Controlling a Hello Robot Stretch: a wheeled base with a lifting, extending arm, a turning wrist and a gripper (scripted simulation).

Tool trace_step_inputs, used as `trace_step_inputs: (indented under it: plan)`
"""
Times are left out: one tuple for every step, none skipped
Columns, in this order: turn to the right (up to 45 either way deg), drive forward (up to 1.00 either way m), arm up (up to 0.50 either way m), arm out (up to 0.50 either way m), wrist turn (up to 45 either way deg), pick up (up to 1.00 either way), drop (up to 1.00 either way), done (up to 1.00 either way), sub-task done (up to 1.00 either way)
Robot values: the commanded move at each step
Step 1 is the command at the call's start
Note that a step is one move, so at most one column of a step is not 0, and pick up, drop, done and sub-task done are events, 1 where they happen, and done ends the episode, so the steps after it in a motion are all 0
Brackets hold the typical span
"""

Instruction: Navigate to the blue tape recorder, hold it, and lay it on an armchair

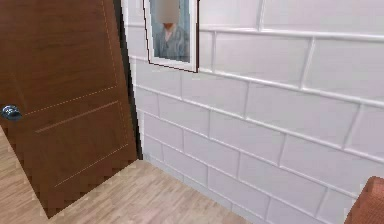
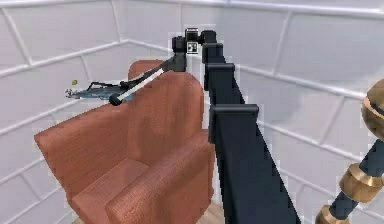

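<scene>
At the far tip of my claw (image 2: 117,99) hung the flat bluish tape recorder (image 2: 88,92), just to the claw's left and clear of every surface, so my claw held it. I judged it light but stiff, with a smooth hard shell that could slip and small parts that could break. A hold across its narrow body seemed safest to me. Below my claw, a little to its right, stood the reddish-brown armchair (image 2: 130,150), its seat probably soft enough for a gentle landing.
</scene>
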Motion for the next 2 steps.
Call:
trace_step_inputs:
  plan:
    - [0.0,0.0,-0.38,0.0,0.0,0.0,0.0,0.0,0.0]
    - [0.0,0.0,-0.5,0.0,0.0,0.0,0.0,0.0,0.0]
